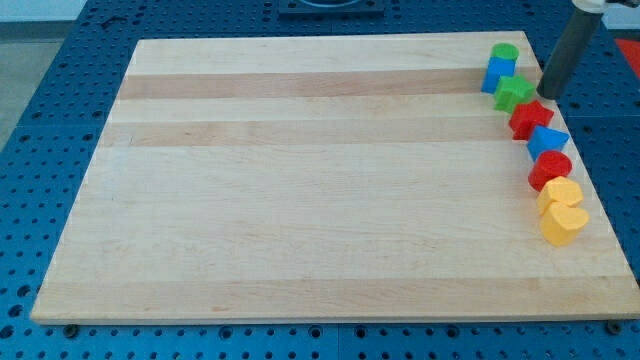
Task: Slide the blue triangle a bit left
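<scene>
step: approach, no contact | my tip (547, 93) above-right of blue triangle (548, 139), beside red star (529, 118) | pincer: none fitted, nothing held | next: get right of triangle, push left across desk (300, 170)

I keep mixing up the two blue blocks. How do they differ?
The blue triangle sits mid-column between two red blocks; the other blue block sits near the view's top, under the green cylinder. The triangle is pointed and lies flatter; the other looks blockier and taller. Both are blue, near the board's right edge.
</scene>
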`<state>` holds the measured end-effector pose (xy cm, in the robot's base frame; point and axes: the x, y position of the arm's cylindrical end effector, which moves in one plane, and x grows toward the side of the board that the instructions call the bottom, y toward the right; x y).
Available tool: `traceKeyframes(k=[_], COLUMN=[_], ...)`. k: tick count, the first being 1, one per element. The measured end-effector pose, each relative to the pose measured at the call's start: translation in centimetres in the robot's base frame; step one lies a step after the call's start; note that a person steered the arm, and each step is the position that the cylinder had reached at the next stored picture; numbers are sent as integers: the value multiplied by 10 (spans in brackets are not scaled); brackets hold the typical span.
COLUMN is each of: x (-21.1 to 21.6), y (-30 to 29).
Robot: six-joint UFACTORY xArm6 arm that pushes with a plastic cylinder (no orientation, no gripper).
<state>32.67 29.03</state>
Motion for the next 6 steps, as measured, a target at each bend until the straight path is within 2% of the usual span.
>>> traceKeyframes(k=[2,5,6], x=[17,85,88], y=[15,35,35])
